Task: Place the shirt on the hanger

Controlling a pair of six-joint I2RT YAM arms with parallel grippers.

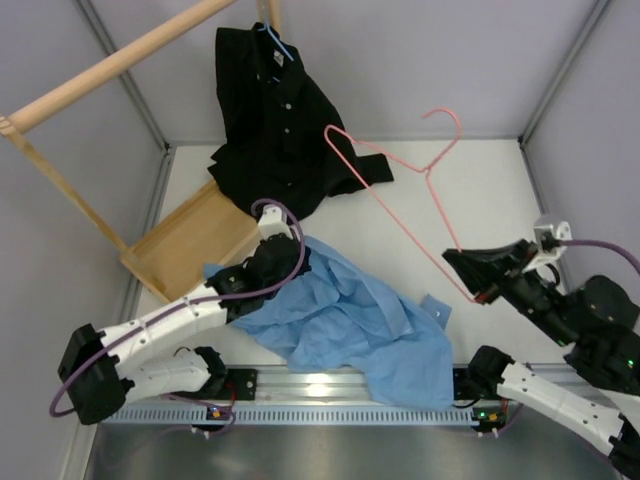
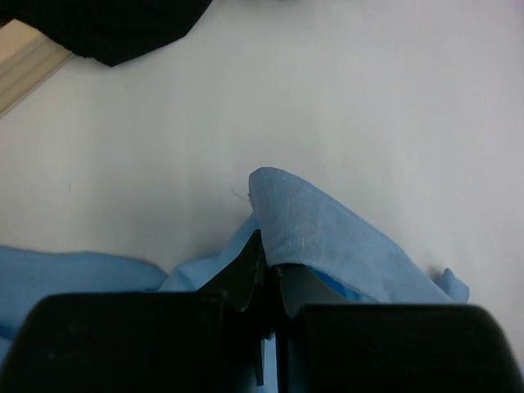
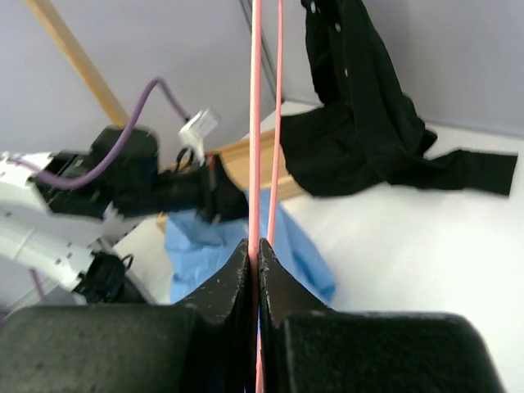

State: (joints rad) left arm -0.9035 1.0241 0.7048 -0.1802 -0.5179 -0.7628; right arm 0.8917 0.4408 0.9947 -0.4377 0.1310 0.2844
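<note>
The light blue shirt (image 1: 345, 320) lies crumpled on the white table near the front edge. My left gripper (image 1: 285, 262) is shut on a fold of the shirt (image 2: 327, 237) at its upper left edge; cloth drapes over the right finger. My right gripper (image 1: 470, 275) is shut on the wire of the pink hanger (image 1: 400, 200), holding it raised over the table, hook (image 1: 445, 120) toward the back. In the right wrist view the pink hanger (image 3: 255, 123) runs straight up from the closed jaws, with the shirt (image 3: 205, 246) beyond.
A black shirt (image 1: 280, 120) hangs on a blue hanger (image 1: 275, 40) from a wooden rack (image 1: 110, 65) at back left, its hem spread on the table. The rack's wooden base (image 1: 190, 240) sits left of the shirt. Grey walls surround the table.
</note>
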